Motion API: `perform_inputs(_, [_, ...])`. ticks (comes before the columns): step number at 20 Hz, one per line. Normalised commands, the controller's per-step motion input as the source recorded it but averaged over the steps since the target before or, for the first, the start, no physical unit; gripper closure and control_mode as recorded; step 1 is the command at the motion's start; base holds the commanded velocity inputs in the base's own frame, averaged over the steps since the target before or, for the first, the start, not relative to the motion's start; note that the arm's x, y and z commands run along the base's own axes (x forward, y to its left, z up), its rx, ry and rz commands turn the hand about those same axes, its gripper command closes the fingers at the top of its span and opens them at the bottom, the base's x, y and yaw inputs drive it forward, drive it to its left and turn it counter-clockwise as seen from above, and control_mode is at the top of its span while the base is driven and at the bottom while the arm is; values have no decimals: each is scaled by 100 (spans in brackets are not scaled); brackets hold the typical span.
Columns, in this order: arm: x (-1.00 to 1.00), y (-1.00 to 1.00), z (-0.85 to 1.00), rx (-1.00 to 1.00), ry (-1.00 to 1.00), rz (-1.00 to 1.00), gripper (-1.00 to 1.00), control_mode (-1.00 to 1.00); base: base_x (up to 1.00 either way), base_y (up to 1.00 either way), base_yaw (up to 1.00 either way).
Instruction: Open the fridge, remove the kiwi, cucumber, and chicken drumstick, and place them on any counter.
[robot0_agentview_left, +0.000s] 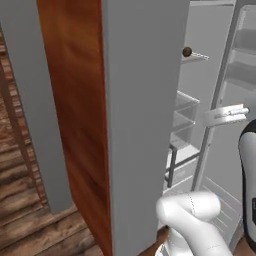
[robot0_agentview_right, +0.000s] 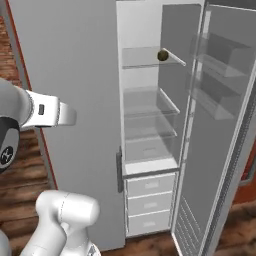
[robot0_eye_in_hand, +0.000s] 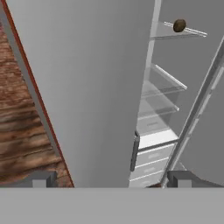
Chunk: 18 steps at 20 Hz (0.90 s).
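The fridge (robot0_agentview_right: 75, 75) is light grey, with its right door (robot0_agentview_right: 220, 150) swung open and its left door shut. The kiwi (robot0_agentview_right: 162, 55), a small olive-brown oval, lies on the top glass shelf, and it also shows in the left base view (robot0_agentview_left: 187, 51) and the hand view (robot0_eye_in_hand: 179, 25). My gripper (robot0_eye_in_hand: 111, 179) is open, its fingers (robot0_eye_in_hand: 43, 178) wide apart with nothing between them. It hangs in front of the shut left door, well short of the shelves and lower than the kiwi. Cucumber, chicken drumstick and counter are out of view.
Clear glass shelves (robot0_agentview_right: 147, 102) below the kiwi look bare. White drawers (robot0_agentview_right: 150, 202) sit at the bottom of the compartment. The open door carries bins (robot0_agentview_right: 220, 55) on its inside. A wood panel (robot0_agentview_left: 75, 100) flanks the fridge, above wooden flooring (robot0_eye_in_hand: 26, 127).
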Motion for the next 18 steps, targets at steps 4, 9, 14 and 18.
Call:
perform_inputs(4, [0, 0, 0, 0, 0, 0, -100, 100, 47, -20, 37])
perform_inputs(9, [0, 0, 0, 0, 0, 0, -100, 100, 14, -55, 24])
perform_inputs(14, [0, 0, 0, 0, 0, 0, -100, 100, 0, -51, 9])
perform_inputs(18, [0, 0, 0, 0, 0, 0, -100, 100, 6, -34, 6])
